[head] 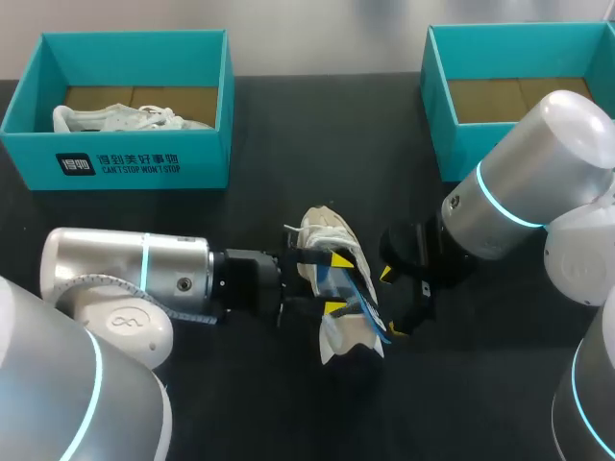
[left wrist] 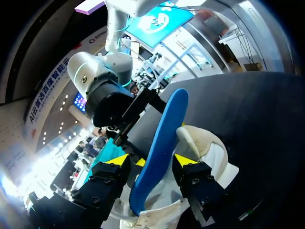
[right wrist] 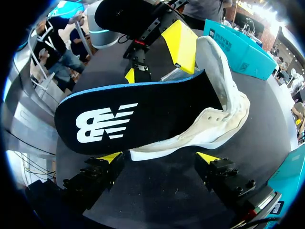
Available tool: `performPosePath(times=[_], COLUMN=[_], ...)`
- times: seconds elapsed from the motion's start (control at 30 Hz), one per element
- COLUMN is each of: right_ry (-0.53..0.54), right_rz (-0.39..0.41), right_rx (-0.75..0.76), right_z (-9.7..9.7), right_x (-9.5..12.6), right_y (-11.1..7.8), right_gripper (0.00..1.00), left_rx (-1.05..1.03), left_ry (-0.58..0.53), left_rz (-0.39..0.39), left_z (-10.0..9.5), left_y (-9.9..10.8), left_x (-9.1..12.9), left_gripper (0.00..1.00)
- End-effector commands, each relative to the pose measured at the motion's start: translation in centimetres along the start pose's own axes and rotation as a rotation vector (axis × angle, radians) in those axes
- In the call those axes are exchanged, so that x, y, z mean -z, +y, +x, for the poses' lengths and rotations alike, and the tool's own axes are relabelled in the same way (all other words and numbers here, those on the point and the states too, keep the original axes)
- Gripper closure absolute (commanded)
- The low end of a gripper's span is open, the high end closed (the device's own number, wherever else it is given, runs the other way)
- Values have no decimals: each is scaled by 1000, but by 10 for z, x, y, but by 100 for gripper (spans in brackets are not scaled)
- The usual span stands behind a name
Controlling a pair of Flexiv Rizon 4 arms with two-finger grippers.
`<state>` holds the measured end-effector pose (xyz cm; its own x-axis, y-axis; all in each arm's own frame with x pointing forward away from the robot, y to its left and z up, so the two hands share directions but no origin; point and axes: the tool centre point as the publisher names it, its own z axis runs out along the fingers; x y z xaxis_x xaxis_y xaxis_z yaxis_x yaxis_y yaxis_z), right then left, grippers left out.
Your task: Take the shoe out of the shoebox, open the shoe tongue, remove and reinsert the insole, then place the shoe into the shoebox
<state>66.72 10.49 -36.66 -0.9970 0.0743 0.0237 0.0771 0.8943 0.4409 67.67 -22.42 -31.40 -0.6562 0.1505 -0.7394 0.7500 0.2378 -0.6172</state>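
Observation:
A white shoe stands upright in the middle of the black table. A blue-edged insole sticks partly out of its opening. My left gripper reaches in from the left with its yellow tips on either side of the insole; it is open, with a gap showing beside the insole. The shoe's collar lies beside one finger. My right gripper is just right of the shoe, wide open. In the right wrist view, the insole's black face and the shoe lie just ahead of my right gripper.
A teal shoebox at the back left holds another white shoe. A second teal shoebox stands at the back right with a bare brown floor. Bare table lies between the boxes and in front of the shoe.

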Motion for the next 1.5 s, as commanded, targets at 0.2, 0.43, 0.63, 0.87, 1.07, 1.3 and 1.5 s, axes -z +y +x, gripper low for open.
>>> performPosePath(times=[0.2, 0.43, 0.63, 0.87, 1.07, 1.3, 1.5], right_ry=[-3, -3, -3, -3, -3, -3, -3], right_rz=[1, 1, 1, 1, 1, 1, 1], right_rx=[0, 0, 0, 0, 0, 0, 0], right_z=[1, 1, 1, 1, 1, 1, 1], right_x=[0, 0, 0, 0, 0, 0, 0], right_y=[0, 0, 0, 0, 0, 0, 0], right_gripper=[0, 0, 0, 0, 0, 0, 0], left_rx=[-31, -66, -67, -82, -90, -45, 40], left_ry=[112, 213, 282, 358, 391, 305, 196], left_rz=[-42, -96, -121, -165, -186, -140, -64], left_z=[-16, -15, -11, -4, 5, 10, 14], left_y=[0, 5, 5, 8, 10, 6, 5], left_x=[-7, -14, -16, -17, -14, -10, -8], left_gripper=[42, 48, 43, 58, 82, 100, 100])
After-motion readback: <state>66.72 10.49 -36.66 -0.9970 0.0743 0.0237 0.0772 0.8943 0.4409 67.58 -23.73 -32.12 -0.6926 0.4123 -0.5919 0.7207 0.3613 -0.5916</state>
